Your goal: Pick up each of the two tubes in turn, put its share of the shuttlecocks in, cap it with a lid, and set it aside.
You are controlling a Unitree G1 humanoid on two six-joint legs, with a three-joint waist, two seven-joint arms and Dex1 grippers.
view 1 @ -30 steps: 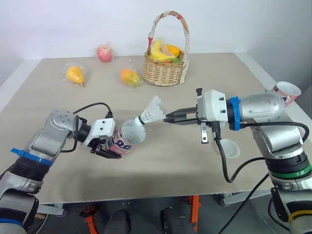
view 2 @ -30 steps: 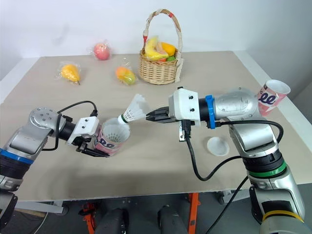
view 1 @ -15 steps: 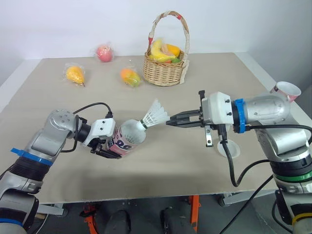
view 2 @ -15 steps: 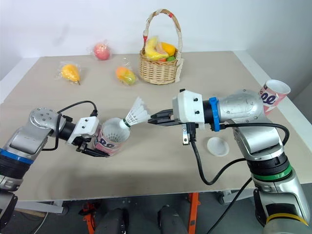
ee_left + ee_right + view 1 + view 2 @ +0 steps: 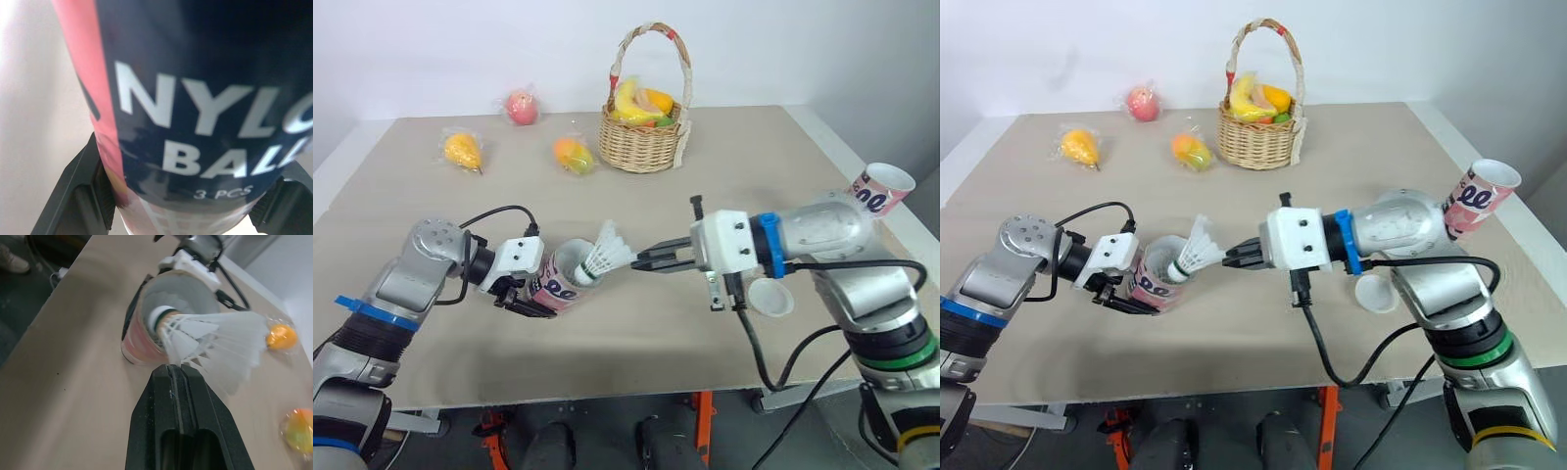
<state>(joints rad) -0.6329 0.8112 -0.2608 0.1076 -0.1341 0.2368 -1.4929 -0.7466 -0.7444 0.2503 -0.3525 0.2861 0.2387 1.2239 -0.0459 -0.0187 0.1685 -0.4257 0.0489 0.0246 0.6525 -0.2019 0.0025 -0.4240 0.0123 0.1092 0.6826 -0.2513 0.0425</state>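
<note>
Tilted tube (image 5: 570, 280) near-left over the table (image 5: 431, 215), clamped by the left fingers (image 5: 523, 305), mouth facing right. The right fingers (image 5: 658, 259) pinch the shuttlecock (image 5: 606, 256) by its feathers, cork at the tube mouth.

The tube (image 5: 558, 285) is left of the table's (image 5: 734, 176) centre, with a shuttlecock (image 5: 607, 253) at its mouth. From the tube: pear (image 5: 463, 150) at 11 o'clock, apple (image 5: 521, 106) and bagged fruit (image 5: 573, 155) at 12, fruit basket (image 5: 644, 142) at 1, second tube (image 5: 878, 188) at 2, lid (image 5: 771, 297) at 3.
</note>
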